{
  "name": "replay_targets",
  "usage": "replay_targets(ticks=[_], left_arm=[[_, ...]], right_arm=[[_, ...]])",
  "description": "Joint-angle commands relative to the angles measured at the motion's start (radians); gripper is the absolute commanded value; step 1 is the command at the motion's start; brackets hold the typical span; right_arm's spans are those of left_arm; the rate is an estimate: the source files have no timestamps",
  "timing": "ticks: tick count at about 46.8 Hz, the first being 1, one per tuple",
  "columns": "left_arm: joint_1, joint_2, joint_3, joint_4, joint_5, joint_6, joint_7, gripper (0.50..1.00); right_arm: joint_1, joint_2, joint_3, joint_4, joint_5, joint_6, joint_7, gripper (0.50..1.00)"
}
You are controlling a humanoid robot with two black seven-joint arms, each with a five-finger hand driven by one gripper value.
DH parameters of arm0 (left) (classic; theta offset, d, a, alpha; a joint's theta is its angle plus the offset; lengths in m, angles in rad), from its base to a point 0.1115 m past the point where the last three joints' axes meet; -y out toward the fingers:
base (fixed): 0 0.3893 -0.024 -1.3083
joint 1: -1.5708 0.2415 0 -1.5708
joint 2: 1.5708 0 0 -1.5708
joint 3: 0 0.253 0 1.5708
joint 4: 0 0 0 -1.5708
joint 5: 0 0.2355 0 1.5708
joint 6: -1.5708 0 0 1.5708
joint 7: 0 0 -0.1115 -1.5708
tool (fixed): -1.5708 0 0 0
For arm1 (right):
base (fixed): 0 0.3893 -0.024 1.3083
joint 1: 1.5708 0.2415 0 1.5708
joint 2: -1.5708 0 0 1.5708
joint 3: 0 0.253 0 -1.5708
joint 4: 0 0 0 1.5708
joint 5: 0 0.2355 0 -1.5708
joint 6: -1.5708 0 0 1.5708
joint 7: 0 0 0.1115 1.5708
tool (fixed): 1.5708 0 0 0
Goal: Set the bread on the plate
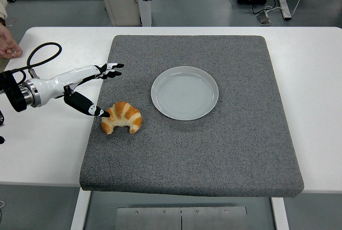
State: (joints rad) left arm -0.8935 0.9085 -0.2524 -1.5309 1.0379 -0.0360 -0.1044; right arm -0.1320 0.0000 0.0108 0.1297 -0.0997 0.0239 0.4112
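Observation:
A golden croissant (122,117) lies on the grey mat (192,150), left of a round pale plate (185,93) at the mat's middle. My left hand (101,88) reaches in from the left, low over the mat's left edge. Its fingers (111,70) are spread toward the right and its thumb tip (100,112) is at the croissant's left end. The hand is open and holds nothing. The plate has nothing on it. My right arm is out of view.
The mat lies on a white table (48,150). A person's hand (9,49) shows at the far left edge of the table. A black cable (43,51) loops above my left wrist.

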Motion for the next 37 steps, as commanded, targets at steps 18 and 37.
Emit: replay_targets(ticks=[18, 37], left_arm=[[0.093, -0.092, 0.001, 0.012, 0.119, 0.136, -0.011, 0.971], [0.133, -0.152, -0.001, 0.092, 0.142, 0.186, -0.026, 0.971]], right_arm=[[0.000, 0.000, 0.000, -0.001, 0.000, -0.001, 0.000, 1.000], [0.000, 0.000, 0.000, -0.001, 0.000, 0.001, 0.000, 1.000]])
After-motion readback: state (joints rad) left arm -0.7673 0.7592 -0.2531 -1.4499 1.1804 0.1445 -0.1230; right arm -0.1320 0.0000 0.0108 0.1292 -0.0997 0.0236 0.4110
